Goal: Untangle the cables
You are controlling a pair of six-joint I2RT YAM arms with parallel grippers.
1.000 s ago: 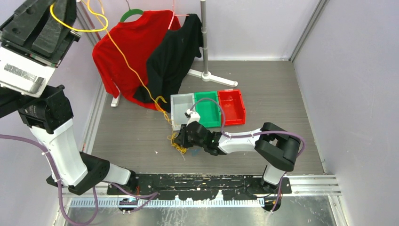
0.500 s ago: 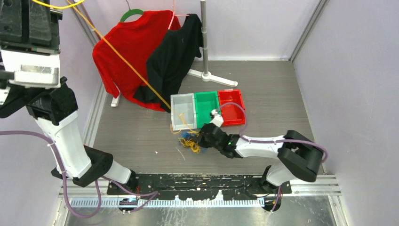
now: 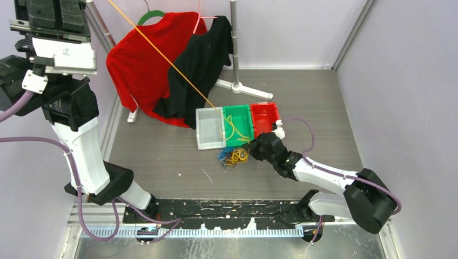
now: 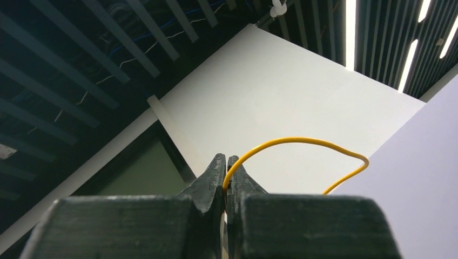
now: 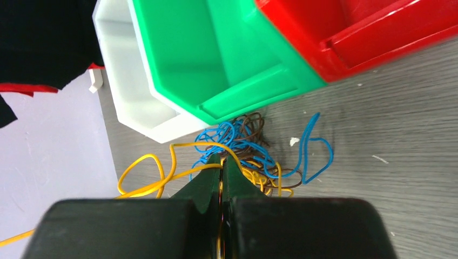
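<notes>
both sets of jaws are pinched on the yellow cable (image 3: pixel 173 67): left gripper (image 4: pixel 226 162) high overhead, right gripper (image 5: pixel 222 162) at the tangle (image 3: pixel 233 157) beside the green bin (image 5: pixel 216 65). the strand runs taut; hard pulling could cinch the knot or tip the bin.

Lilac walls (image 3: pixel 399 65) enclose a grey wood-grain floor (image 3: pixel 302 91).
</notes>
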